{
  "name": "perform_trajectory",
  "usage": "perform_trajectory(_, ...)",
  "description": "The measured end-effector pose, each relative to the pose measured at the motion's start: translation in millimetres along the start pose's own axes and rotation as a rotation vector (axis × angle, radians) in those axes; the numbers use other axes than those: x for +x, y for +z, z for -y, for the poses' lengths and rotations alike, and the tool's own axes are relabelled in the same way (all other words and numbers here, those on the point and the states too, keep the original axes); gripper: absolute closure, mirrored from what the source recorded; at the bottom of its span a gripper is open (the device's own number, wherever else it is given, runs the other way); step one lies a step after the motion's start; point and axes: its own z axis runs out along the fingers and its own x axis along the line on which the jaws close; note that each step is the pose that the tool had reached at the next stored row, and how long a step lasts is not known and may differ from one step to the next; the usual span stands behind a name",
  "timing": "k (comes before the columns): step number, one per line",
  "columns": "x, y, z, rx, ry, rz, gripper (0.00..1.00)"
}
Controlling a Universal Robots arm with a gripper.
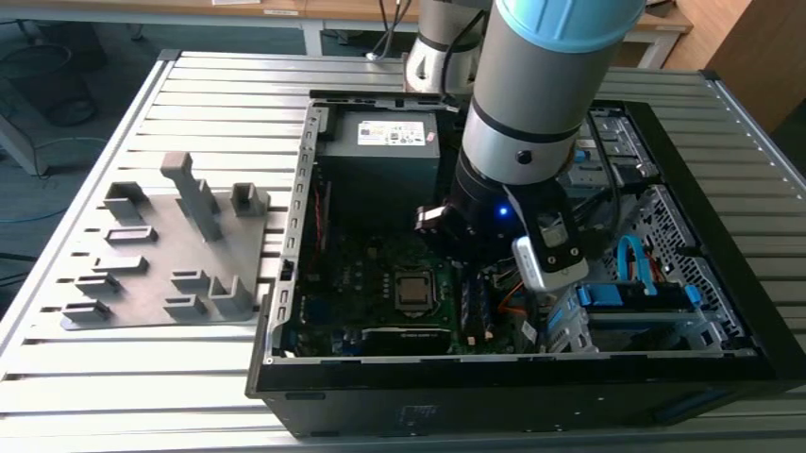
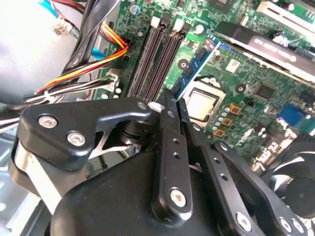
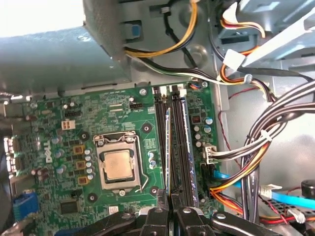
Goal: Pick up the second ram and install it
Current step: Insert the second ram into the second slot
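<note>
— Inside the case, where's the second ram?
— Over the motherboard, beside the CPU socket, pinched edge-on in my fingers, above the memory slots.

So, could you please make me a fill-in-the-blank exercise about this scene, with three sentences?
1. The gripper is shut on the second ____.
2. In the exterior view, the grey holder lies on that view's ____ side of the computer case.
3. The held stick hangs over the memory slots, next to the ____ socket.
Missing words: ram; left; CPU.
</note>
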Motion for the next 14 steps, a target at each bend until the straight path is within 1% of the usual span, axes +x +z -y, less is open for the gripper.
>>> perform_trajectory(7, 0.0, 0.2, 0.0, -0.0006, 0.073, -0.0004, 0.86)
perform_trajectory(8, 0.0, 0.3, 0.0, -0.0012, 0.083, -0.0006, 0.86)
perform_trajectory(9, 0.0, 0.3, 0.1, -0.0038, 0.093, -0.0012, 0.86)
perform_trajectory(10, -0.1, 0.4, 0.1, -0.0123, 0.100, -0.0029, 0.86)
perform_trajectory(14, 0.0, 0.4, 0.1, -0.0813, 0.101, -0.0176, 0.86)
